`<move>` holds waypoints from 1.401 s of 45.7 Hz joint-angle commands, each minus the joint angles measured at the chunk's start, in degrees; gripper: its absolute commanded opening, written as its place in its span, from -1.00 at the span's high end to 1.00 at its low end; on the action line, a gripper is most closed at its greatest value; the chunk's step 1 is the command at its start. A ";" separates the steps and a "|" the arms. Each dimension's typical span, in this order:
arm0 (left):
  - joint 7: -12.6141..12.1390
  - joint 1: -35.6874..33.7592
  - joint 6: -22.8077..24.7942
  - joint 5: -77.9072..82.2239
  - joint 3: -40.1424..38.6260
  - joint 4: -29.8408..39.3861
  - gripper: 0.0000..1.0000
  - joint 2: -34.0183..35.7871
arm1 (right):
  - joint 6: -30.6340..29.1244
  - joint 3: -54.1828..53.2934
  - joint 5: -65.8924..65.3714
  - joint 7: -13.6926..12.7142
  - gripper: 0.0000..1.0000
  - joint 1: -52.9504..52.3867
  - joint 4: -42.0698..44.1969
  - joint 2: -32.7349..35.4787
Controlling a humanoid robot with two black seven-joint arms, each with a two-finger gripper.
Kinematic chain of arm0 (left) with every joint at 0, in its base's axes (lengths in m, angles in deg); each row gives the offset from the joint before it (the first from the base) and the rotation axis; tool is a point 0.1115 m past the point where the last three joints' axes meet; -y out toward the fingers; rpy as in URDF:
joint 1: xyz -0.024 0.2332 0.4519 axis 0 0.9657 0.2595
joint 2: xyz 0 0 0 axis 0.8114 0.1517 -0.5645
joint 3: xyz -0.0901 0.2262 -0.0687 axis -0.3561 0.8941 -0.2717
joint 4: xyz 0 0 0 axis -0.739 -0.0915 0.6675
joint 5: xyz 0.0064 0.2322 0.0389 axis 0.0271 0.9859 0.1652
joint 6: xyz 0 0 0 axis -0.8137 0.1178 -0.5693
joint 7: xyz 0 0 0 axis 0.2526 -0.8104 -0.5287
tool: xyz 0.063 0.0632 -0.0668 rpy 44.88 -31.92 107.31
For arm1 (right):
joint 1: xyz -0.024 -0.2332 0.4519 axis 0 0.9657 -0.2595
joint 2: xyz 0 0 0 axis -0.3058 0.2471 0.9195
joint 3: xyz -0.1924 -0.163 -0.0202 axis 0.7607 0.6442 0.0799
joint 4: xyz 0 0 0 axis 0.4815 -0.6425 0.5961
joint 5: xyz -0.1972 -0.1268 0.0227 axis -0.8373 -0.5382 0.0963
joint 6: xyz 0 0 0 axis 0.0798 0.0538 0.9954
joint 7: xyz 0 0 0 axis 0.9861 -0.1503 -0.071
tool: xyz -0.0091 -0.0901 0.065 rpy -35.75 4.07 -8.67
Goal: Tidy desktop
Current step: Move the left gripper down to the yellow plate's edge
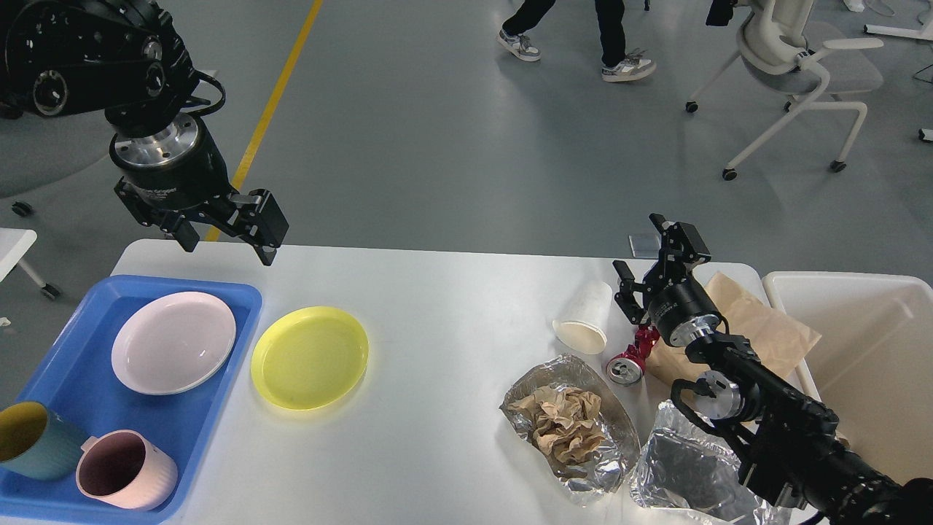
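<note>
White desktop fills the lower view, rounded corners, faintly glossy. On its left end a blue tray holds a pink plate, a teal cup and a pink mug. Yellow plate lies just beside the tray. To the right: paper cup on its side, red can, foil tray with crumpled paper, second foil piece, brown paper bag, cream bin at the edge. Left gripper hangs above the far left edge, fingers apart, empty. Right gripper spread wide above the cup and can, holding nothing.

blue tray | yellow plate | pink plate | red can
</note>
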 commanded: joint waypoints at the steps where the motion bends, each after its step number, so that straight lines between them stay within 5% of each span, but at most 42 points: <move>1: -0.16 -0.77 -0.01 -0.53 -2.44 -0.12 -0.88 -1.37 | 0.00 -0.01 0.00 -0.02 -1.00 0.00 0.01 0.00; 21: 0.01 1.69 -0.01 -1.15 -3.24 -2.48 -0.88 -6.21 | 0.00 -0.01 0.00 -0.02 -1.00 0.00 0.01 0.00; 45: -0.78 20.32 -0.08 -1.06 -3.85 -8.55 -0.88 -9.98 | 0.00 -0.01 0.00 0.07 -1.00 0.00 0.01 0.00; 64: -1.13 34.38 -20.99 -1.06 -3.85 -18.39 -0.89 -12.00 | 0.00 -0.01 0.00 -0.02 -1.00 0.00 -0.08 0.00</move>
